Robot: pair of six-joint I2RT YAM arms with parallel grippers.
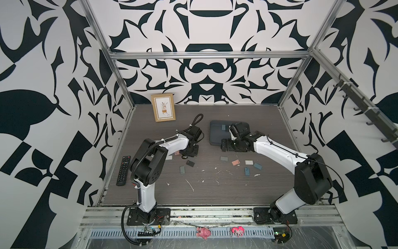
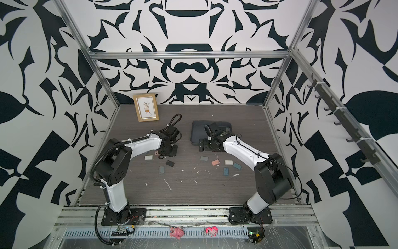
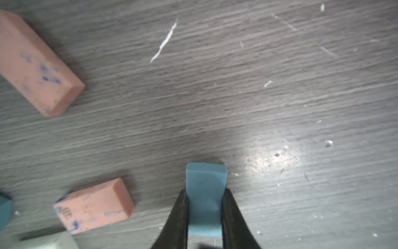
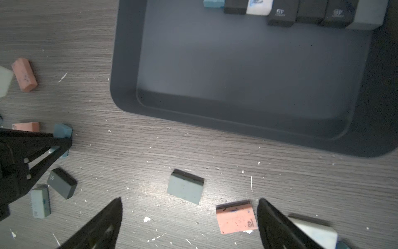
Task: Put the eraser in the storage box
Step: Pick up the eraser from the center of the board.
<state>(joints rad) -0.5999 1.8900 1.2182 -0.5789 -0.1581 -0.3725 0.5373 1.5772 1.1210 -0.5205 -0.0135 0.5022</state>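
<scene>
Within left pincer [image 3: 205, 193], blue eraser [image 3: 205, 179]

bare table [image 4: 150, 146] between erasers [image 4: 185, 187] and storage box [image 4: 126, 64]

Even bright light, soft shadows. Glare patch on counter [image 3: 271, 160] in left wrist view. Wrist views blurred toward edges; top views wide-angle, edges bent.

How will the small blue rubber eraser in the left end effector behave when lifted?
The small blue rubber eraser looks narrowed where the shut left end effector squeezes it, so probably soft and grippy, unlikely to slip. Its flat faces suggest it would not roll if dropped.
</scene>
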